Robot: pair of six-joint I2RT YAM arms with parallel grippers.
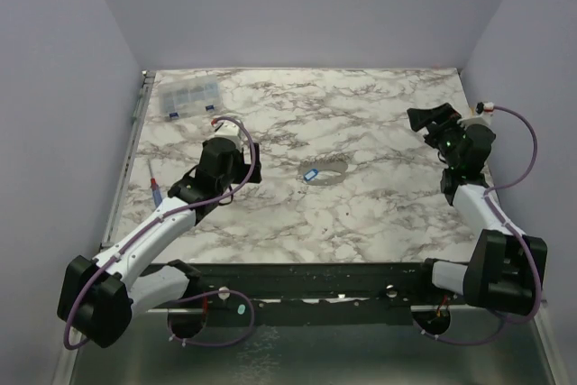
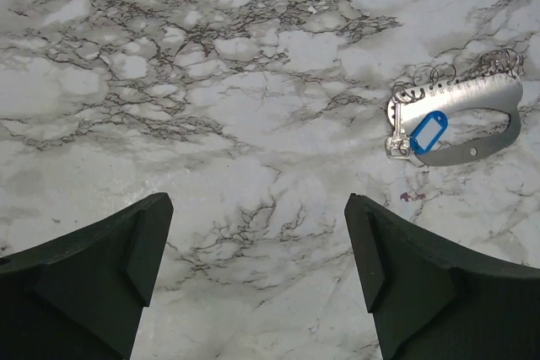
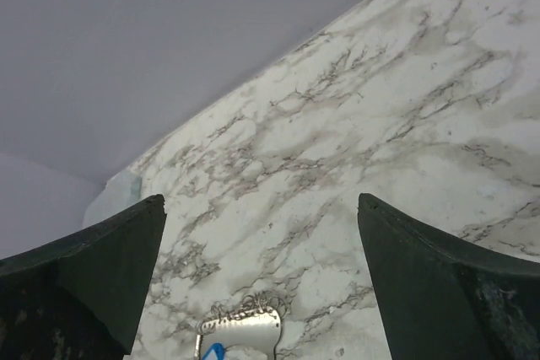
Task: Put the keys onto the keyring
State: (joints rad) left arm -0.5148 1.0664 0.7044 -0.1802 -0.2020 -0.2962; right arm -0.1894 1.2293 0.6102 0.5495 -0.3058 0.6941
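Observation:
The keyring (image 1: pixel 325 171) is a pale loop lying flat on the marble table (image 1: pixel 379 214), near its middle. A small blue tag (image 1: pixel 311 175) lies at the ring's left end. In the left wrist view the keyring (image 2: pixel 472 115) is at the upper right, with small wire loops (image 2: pixel 456 73) bunched along its top edge and the blue tag (image 2: pixel 429 133) inside it. I cannot make out separate keys. My left gripper (image 2: pixel 257 204) is open over bare marble, left of the ring. My right gripper (image 3: pixel 260 201) is open, raised at the far right, with the keyring (image 3: pixel 240 330) low in its view.
A clear plastic compartment box (image 1: pixel 187 96) sits at the back left corner. A thin red and blue tool (image 1: pixel 156 188) lies by the table's left edge. Pale walls close in the back and both sides.

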